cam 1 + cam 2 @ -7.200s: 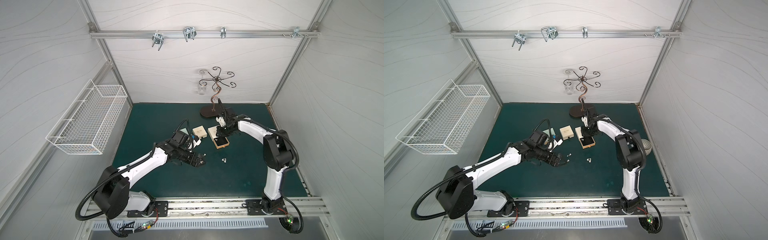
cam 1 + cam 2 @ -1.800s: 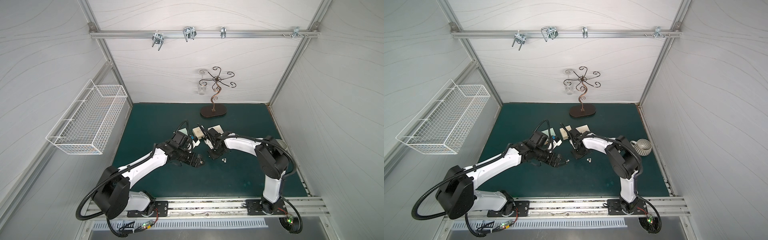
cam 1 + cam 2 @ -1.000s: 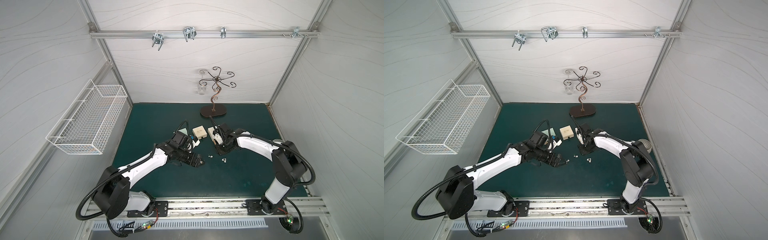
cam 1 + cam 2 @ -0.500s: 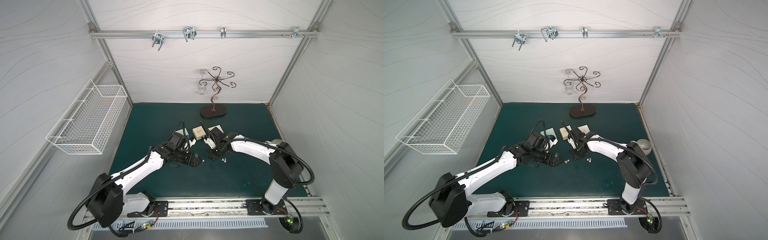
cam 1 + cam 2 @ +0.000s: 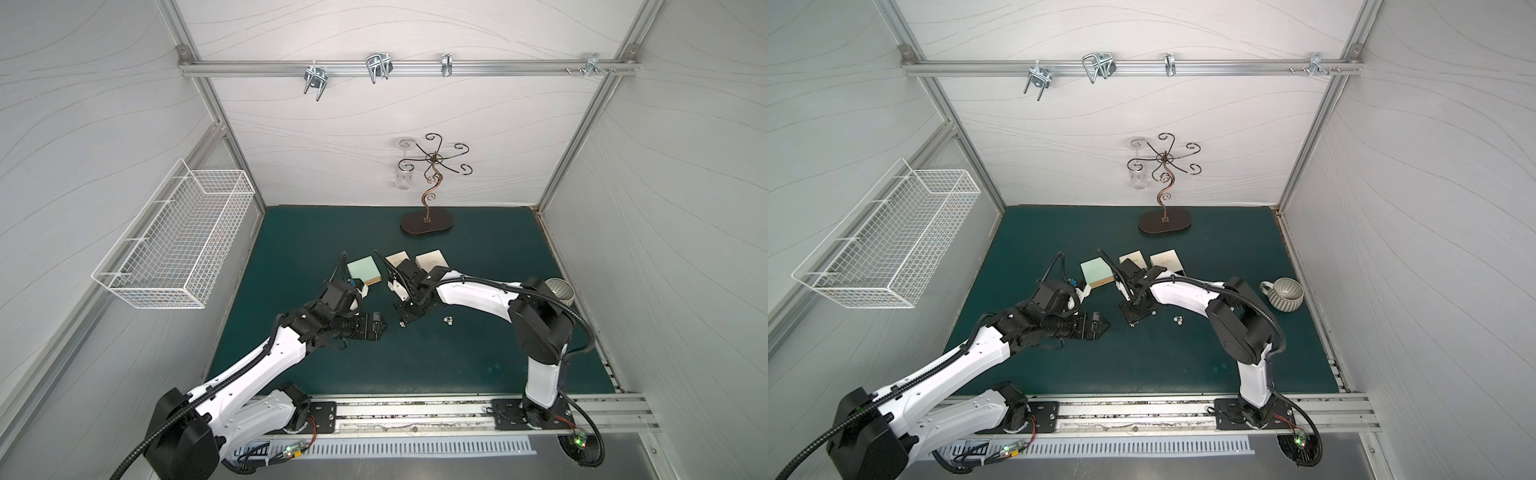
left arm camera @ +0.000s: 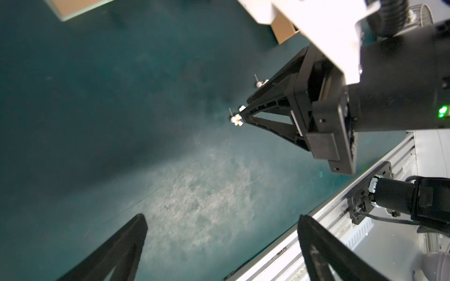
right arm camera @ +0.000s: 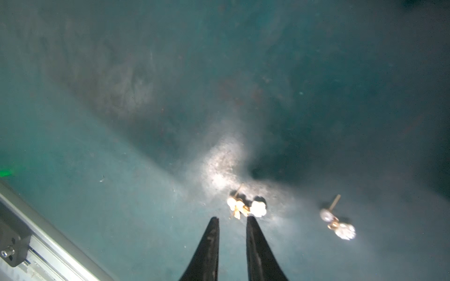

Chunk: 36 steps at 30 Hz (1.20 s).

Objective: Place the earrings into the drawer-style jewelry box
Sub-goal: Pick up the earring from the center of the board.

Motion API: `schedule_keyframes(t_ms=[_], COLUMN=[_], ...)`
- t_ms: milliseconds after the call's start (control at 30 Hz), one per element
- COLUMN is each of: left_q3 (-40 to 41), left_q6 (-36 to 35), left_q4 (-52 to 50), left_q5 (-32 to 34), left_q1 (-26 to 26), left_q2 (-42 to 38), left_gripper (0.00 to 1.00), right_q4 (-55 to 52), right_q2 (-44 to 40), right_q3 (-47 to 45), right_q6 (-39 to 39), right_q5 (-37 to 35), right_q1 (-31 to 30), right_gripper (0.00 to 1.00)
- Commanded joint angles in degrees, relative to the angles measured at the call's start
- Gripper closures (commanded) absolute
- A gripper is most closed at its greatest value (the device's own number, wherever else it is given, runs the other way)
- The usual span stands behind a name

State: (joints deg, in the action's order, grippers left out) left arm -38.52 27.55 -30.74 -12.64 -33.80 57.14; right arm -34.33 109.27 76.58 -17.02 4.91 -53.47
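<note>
Right tool (image 7: 232,219) is nose-down on the green table (image 5: 415,365). Its two black fingers (image 7: 209,243) are pulled almost together with only a slim gap between them. Nothing sits in that gap as far as I can see, so it isn't clamping anything.

One little cluster of earrings (image 7: 246,208) lies on the table right at the fingertips, practically touching them. The left wrist view shows the same cluster (image 6: 236,119) at the very point of the tool. A second pair (image 7: 338,223) lies off to the side, clear of the fingers, with a thin post poking out. In the top right view there are three glinting specks, one right by the tool (image 5: 402,323), one just behind it and one a bit further toward the mug side (image 5: 448,320).

Left tool (image 6: 221,216) is spread wide and empty. It hangs low over the table near the right one and points its way (image 5: 380,328).

Further back sit three small boxes — a mint-green box (image 5: 363,270) and two pale boxes (image 5: 397,258) (image 5: 432,258), with the right arm crossing just in front. Can't tell which one has the drawer. All three lots of earrings are on bare table, short of the boxes.

A striped mug (image 5: 1282,295) sits near the right arm, and a curly metal stand (image 5: 428,222) is at the back.
</note>
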Motion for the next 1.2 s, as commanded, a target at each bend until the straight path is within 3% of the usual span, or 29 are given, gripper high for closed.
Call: schedule_keyframes(t_ms=[0, 467, 900, 1167], left_q3=[0.2, 1.6, 2.6, 2.2], left_q6=[2.2, 2.7, 2.5, 1.8], left_q4=[-0.9, 0.9, 1.7, 1.2], left_q5=[2.6, -0.5, -0.8, -0.8], left_q1=[0.4, 0.5, 0.4, 0.5], left_q2=[-2.3, -1.0, -1.0, -0.7], left_gripper=[0.01, 0.01, 0.01, 0.01], right_q4=[-0.7, -2.1, -2.0, -2.1], right_q2=[1.6, 3.5, 3.2, 0.8], right_q3=[1.1, 1.3, 1.5, 0.2], right_q6=[-0.7, 0.0, -0.1, -0.1], right_q5=[-0.6, -3.5, -4.5, -4.6], right_q1=[-1.2, -1.6, -1.6, -1.5], right_gripper=[0.78, 0.81, 1.00, 1.00])
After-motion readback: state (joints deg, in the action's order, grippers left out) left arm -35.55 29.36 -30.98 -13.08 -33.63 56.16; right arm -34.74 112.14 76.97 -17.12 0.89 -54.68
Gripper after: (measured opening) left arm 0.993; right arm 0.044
